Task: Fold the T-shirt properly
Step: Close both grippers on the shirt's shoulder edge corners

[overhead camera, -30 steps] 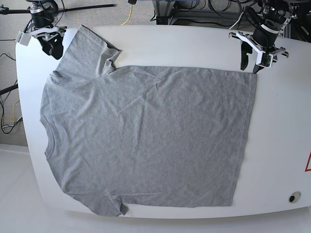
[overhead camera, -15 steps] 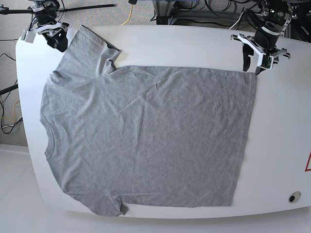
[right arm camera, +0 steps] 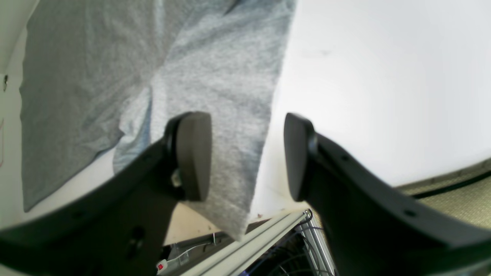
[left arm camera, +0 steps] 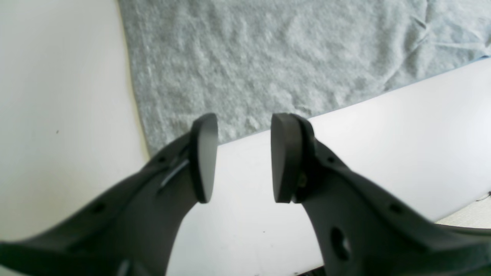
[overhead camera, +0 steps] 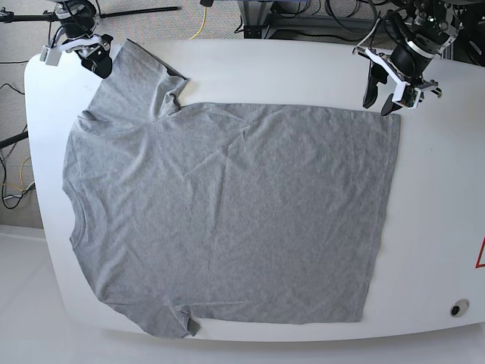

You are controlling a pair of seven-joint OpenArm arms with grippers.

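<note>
Above the T-shirt (overhead camera: 235, 205), our parted left gripper (overhead camera: 381, 108) and right gripper (overhead camera: 104, 71) risk bunching cloth — if either pinches too deep.

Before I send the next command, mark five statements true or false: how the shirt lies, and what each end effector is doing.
1. The T-shirt lies mostly spread out on the white table. True.
2. The left end effector is shut on the shirt. False: its fingers stand apart with no cloth gripped between them.
3. In the base view, the left end effector is near the shirt's top right corner. True.
4. The right end effector is over the middle of the shirt. False: it is by the sleeve that sticks out at the base view's top left.
5. The fingers of the right end effector stand apart. True.
</note>
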